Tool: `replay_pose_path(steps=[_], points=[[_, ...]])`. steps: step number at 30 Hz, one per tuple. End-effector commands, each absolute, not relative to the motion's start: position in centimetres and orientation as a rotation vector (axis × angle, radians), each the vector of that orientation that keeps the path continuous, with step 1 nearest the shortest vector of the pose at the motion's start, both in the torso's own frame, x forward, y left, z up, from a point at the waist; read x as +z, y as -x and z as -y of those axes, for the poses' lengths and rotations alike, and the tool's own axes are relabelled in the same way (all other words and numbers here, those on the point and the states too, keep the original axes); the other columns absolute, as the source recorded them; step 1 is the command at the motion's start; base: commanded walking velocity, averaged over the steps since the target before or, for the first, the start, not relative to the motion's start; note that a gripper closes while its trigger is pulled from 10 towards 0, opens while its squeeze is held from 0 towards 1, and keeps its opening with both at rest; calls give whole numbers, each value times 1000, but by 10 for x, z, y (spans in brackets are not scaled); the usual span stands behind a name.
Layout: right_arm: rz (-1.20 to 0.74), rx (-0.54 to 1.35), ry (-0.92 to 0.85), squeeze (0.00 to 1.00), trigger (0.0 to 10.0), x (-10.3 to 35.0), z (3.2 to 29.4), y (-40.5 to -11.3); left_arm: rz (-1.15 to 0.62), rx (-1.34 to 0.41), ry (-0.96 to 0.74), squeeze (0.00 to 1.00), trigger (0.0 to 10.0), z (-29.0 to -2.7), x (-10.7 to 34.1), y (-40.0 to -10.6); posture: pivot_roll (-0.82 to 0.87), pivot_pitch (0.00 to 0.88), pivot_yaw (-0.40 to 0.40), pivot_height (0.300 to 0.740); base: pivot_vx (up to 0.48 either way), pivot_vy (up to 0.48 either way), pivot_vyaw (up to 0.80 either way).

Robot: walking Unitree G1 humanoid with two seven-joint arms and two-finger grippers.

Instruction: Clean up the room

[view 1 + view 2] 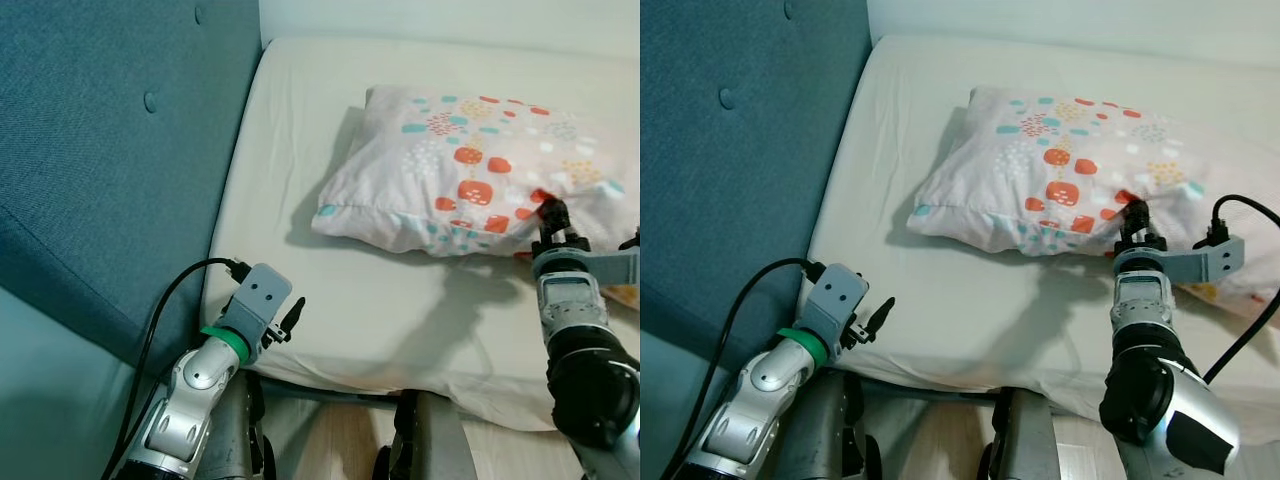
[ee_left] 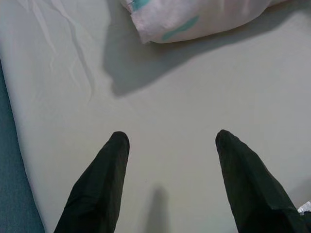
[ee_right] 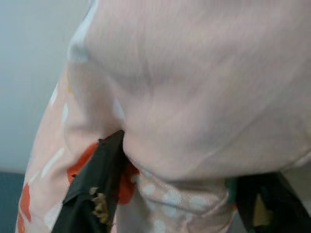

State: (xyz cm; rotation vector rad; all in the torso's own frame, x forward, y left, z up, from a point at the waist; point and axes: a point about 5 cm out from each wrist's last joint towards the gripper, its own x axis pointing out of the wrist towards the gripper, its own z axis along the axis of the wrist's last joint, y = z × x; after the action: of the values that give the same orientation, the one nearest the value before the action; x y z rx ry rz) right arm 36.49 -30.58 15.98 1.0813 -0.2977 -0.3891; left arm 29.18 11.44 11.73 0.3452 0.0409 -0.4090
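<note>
My left gripper: fingers spread, holding nothing, low over the near edge of the mattress.
My right gripper: clamped on the pillow's near edge.
Pillow: ahead of my right gripper, lying on the mattress, well apart from my left.

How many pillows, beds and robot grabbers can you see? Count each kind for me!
Pillows: 1, the patterned pillow, pinched at its near edge by the right gripper.
Beds: 1, the cream mattress.
Grabbers: 2, the right gripper and the left gripper, which is open above the mattress.
Headboards: 1, the teal headboard.
Total: 5
</note>
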Motion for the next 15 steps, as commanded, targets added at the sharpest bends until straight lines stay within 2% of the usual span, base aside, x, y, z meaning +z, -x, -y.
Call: replay_pose_path(steps=[1, 11, 12, 15], points=[[343, -413, -1093, 0, 0, 165, 318, -361, -75, -407, -348, 0, 10000, -115, 110, -288, 259, 225, 27, 570, 0, 0, 0], [334, -489, -902, 0, 0, 172, 336, -353, -77, -399, -348, 0, 10000, -115, 111, -291, 242, 211, 30, 570, 0, 0, 0], [325, -468, -761, 0, 0, 183, 337, -354, -77, -398, -347, 0, 10000, -114, 112, -292, 242, 211, 30, 570, 0, 0, 0], [320, -445, -588, 0, 0, 196, 339, -357, -78, -397, -345, 0, 10000, -114, 111, -292, 242, 211, 30, 570, 0, 0, 0]])
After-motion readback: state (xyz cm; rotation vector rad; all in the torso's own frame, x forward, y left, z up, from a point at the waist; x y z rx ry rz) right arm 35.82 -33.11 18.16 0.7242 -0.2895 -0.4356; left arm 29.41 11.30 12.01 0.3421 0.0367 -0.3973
